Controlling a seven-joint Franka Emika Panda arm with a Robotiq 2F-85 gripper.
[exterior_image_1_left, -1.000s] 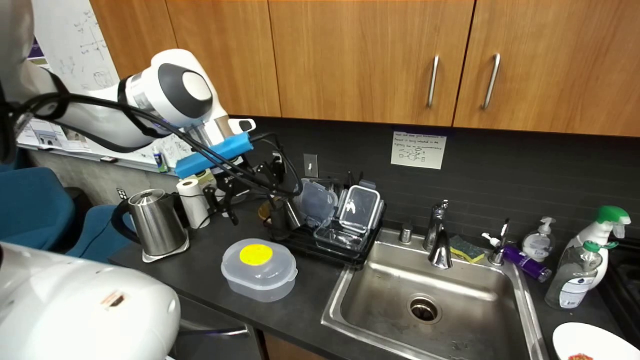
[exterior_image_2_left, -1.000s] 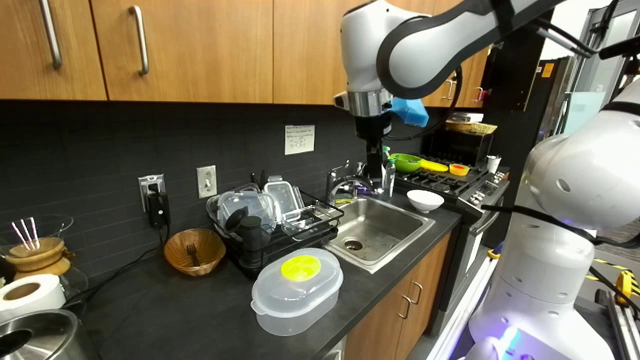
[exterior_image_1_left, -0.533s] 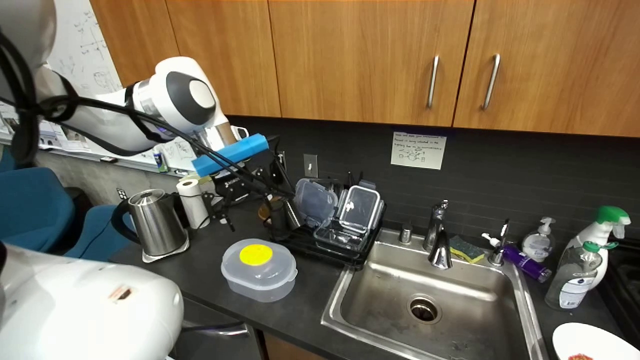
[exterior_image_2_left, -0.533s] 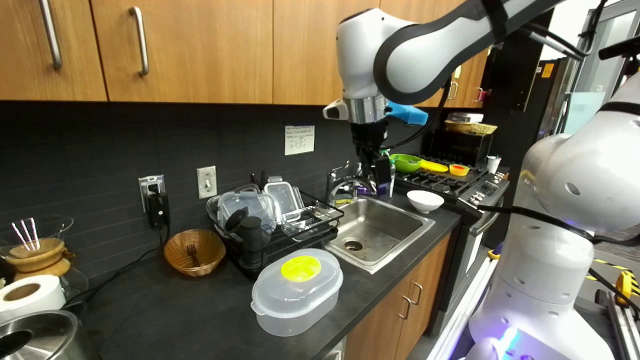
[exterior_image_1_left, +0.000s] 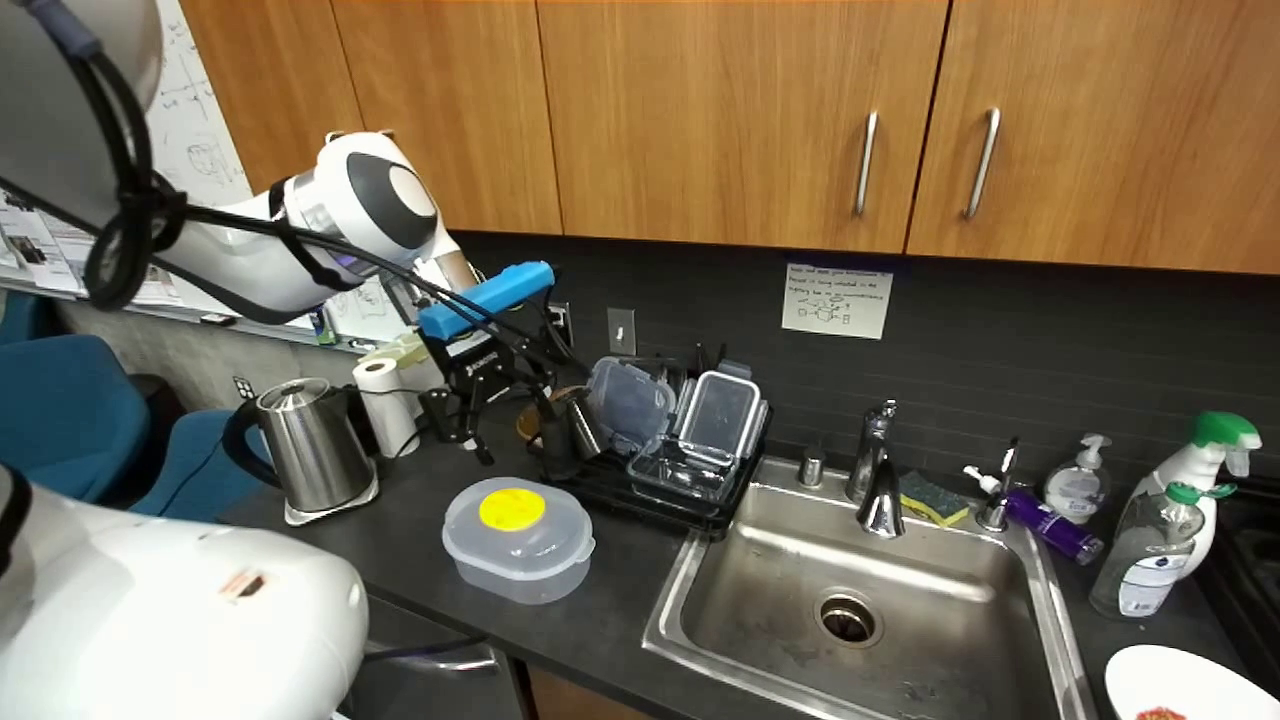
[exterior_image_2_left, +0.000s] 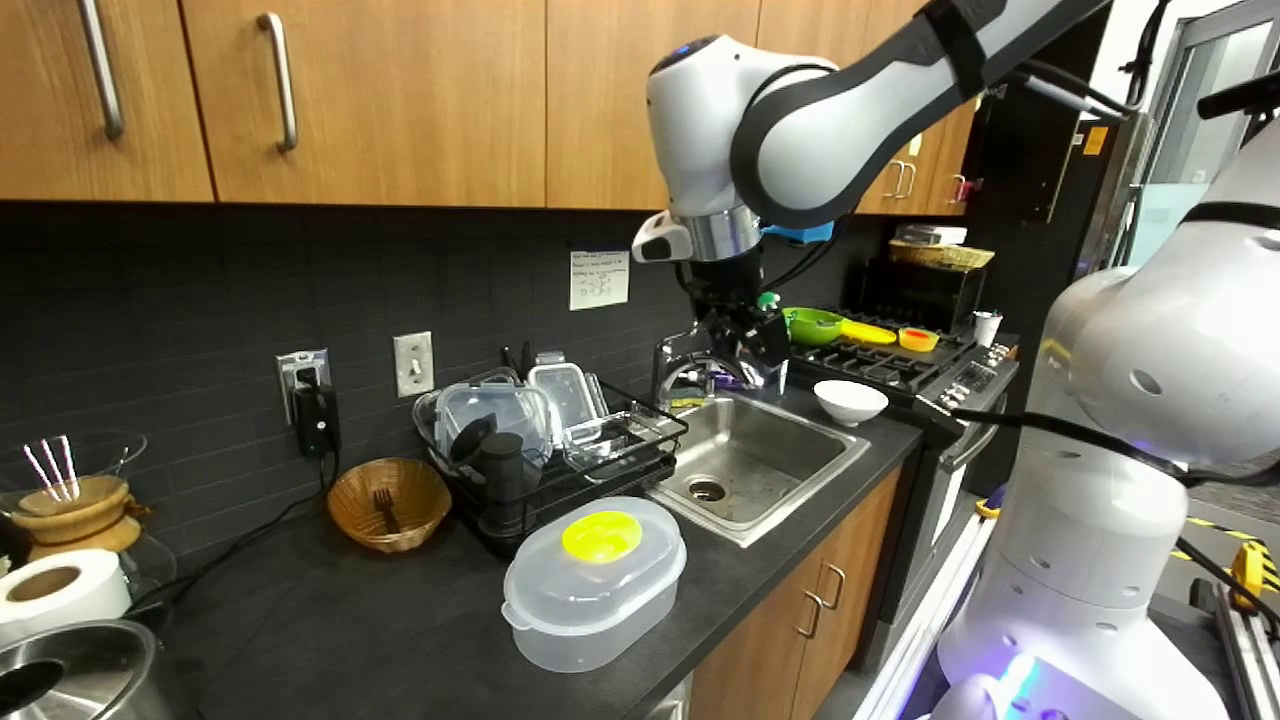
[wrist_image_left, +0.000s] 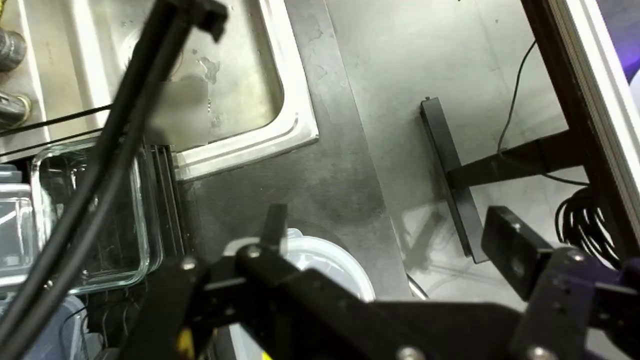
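Wrist view: the gripper (wrist_image_left: 392, 232) hangs with its fingers spread well apart — the lidded plastic container (wrist_image_left: 331, 259), partly hidden behind one finger, stands on the dark counter (wrist_image_left: 280, 182) near the dish rack (wrist_image_left: 171, 200).

Hand (exterior_image_2_left: 755, 350) hangs in midair; lidded container (exterior_image_2_left: 596, 592) stands just beside the dish rack (exterior_image_2_left: 655, 466)

The arm (exterior_image_2_left: 690, 130) is white with dark-grey trim (exterior_image_2_left: 744, 155) and a silver collar (exterior_image_2_left: 725, 235), black cables (wrist_image_left: 106, 150) strapped along it, a blue pad (exterior_image_1_left: 487, 299), and a black gripper (wrist_image_left: 392, 237) bearing round metal screws (wrist_image_left: 254, 251).
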